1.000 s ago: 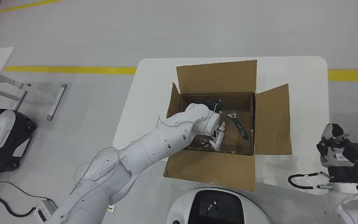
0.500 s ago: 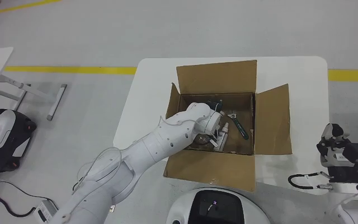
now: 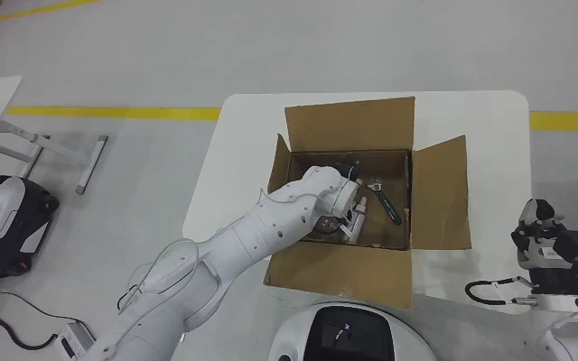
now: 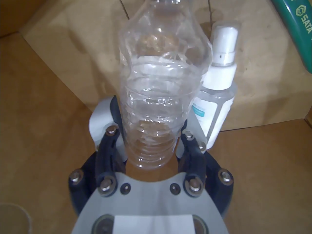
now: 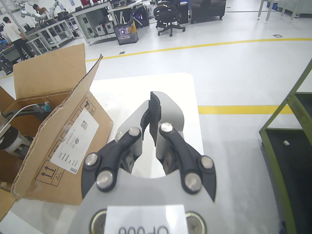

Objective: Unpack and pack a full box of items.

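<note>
R gripper (image 5: 152, 113) pinched closed, nothing in it, well right of box (image 3: 361, 122). L gripper (image 4: 148, 127) down inside box, near side, fingers clamped on lower body of clear bottle (image 4: 163, 79); white cap points away from wrist. Spray bottle (image 4: 220, 91) just beside it, touching or nearly so, lying on box floor. Past that, green-handled tool (image 4: 290, 13), prob. a wrench. Box flaps all open; box sits on white table (image 3: 239, 171).
</note>
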